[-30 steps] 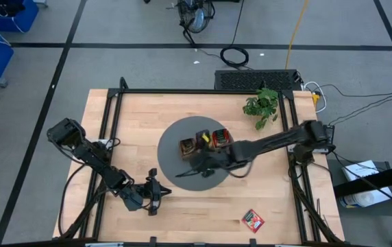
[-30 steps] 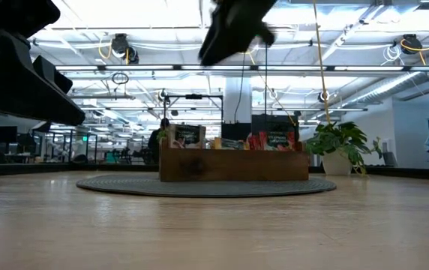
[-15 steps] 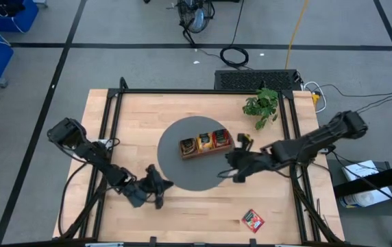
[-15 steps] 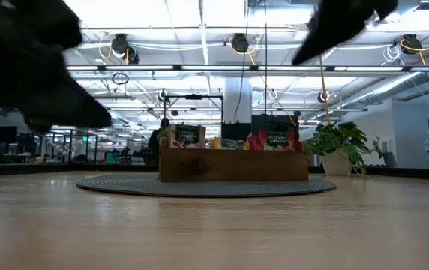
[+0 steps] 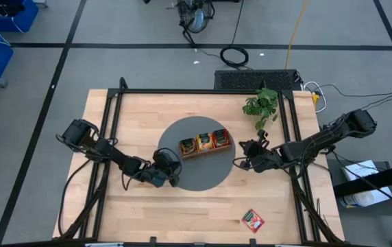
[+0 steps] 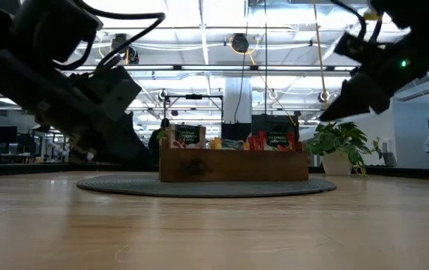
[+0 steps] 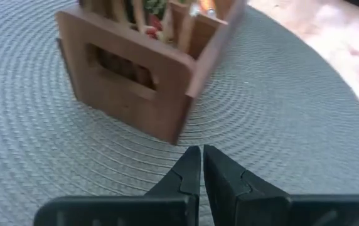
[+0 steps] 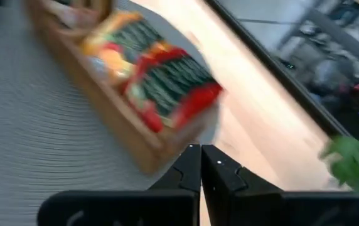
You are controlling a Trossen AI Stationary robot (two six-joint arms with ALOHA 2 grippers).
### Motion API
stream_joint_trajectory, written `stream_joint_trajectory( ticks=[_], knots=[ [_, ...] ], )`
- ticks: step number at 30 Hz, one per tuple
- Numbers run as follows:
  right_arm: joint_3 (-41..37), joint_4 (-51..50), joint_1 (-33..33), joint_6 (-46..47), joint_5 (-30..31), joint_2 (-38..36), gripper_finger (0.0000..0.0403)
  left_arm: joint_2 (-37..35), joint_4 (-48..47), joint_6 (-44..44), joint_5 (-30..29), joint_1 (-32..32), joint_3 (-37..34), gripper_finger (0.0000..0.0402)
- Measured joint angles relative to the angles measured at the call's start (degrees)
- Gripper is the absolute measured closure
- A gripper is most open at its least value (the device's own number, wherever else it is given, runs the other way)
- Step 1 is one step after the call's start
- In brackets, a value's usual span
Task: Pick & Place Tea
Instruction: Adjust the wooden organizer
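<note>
Your right gripper [image 5: 240,159] has its two dark fingers [image 8: 189,164] pressed together on nothing, and it hangs just off the right edge of the round grey woven mat [image 5: 213,177], pointing at the right end of the long brown three-compartment wooden tray [image 5: 205,143]. Your left gripper [image 5: 174,169] is pinched together and empty too, its fingertips [image 7: 192,164] meeting in front of the tray's left end, over the mat's near-left part.

The tray sits on the mat near the table's middle. Upright in it you have the tea sachets [image 8: 167,85]: red ones at the right end, orange ones beside them, more in the remaining compartments [image 6: 229,139]. One more red tea sachet [image 5: 252,219] lies flat on the light wooden table [image 5: 134,116], near its front edge and well to the right, apart from both grippers.

A small green potted plant [image 5: 261,104] stands at the far right of the table.
</note>
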Motion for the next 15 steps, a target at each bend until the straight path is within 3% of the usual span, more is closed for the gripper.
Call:
stream_joint_trajectory(
  ticks=[9,15],
  knots=[
    [-6.7,3.1,-8.8,1.4,-0.5,0.0,0.0402,-0.2,-2.5,-2.9,-0.2,4.1,0.0,0.0378],
    [-11.9,11.7,-15.6,-2.1,-7.7,0.1,0.0402,-0.2,-2.6,-4.4,0.8,7.0,0.0,0.0378]
  ],
)
